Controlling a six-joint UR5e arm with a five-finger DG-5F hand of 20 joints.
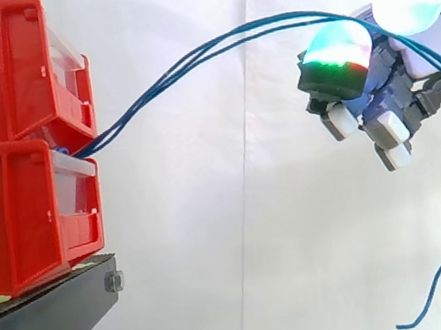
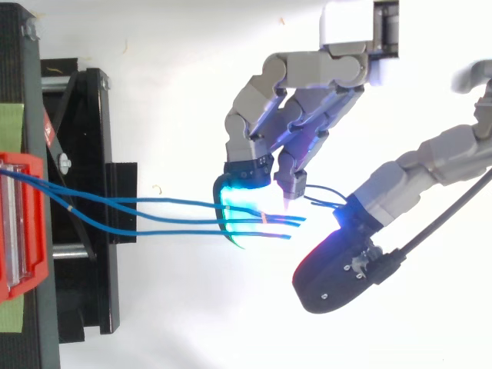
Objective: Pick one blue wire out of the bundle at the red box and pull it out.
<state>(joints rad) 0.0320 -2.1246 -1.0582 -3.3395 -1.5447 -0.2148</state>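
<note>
Hand (image 1: 389, 106) high at right, fingers curled, blue wires (image 1: 192, 57) pinched between two glowing pads. Wires arc up from gap between stacked red bins (image 1: 19, 220) on black stand (image 1: 48, 328). Loose ends hang below hand.

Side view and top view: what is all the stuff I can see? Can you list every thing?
bins: two, red, stacked on the stand at the left
wires: several, blue, running from between the bins across to the hand
stand: one, black, under the bins
tape: two bits, green, at the stand's left edge in the top view
curtain: one, white, behind everything
hand: one, grey with glowing pads, at the right, at the wires' far ends
</note>
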